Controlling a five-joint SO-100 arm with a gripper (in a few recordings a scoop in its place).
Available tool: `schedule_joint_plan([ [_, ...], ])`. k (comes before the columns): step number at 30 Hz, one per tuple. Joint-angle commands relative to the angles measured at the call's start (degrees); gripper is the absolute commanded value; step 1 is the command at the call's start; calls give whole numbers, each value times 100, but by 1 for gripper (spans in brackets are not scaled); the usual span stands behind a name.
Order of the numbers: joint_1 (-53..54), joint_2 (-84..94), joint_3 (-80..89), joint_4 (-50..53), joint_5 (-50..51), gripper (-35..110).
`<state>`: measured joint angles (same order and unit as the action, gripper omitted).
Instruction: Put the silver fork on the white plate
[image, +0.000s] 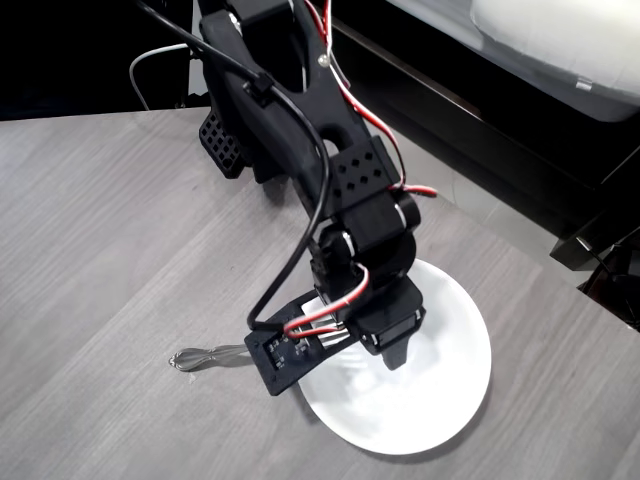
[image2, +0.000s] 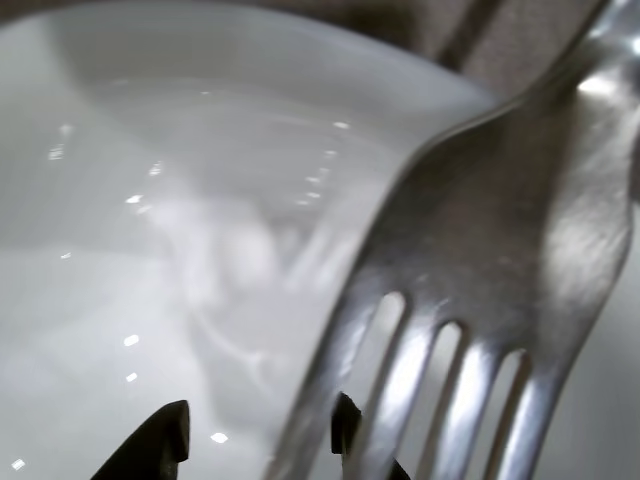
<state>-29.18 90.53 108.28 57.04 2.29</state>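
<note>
Claw (image: 345, 345) is hanging over the left part of the plate (image: 440, 395) in the overhead view, with the arm reaching down from the top of the picture. The fork (image: 205, 356) is lying crosswise beneath it: the handle end is sticking out to the left over the grey counter (image: 100, 250), while the tine end is running under the claw toward the plate. The fork is not being held; it is resting on the plate's edge. The arm is hiding the fingers here, so I cannot tell from this view whether they are clamped or apart.

Moving to the wrist view, the fork's (image2: 500, 250) tines are sitting very close to the lens, with the plate (image2: 150, 200) glossy and white behind them. Two dark fingertips (image2: 155, 440) are showing at the bottom edge, one on each side of the leftmost tine; they are apart and not gripping the fork.

No writing or brand is showing anywhere.
</note>
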Motion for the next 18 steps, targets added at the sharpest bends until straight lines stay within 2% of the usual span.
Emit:
schedule_joint_plan([
  [1,-53,492,-246,-88,26,18],
  [9,-229,940,-387,-26,26,18],
  [16,-387,1573,-396,211,88,0],
  [18,-387,1802,-404,396,123,0],
])
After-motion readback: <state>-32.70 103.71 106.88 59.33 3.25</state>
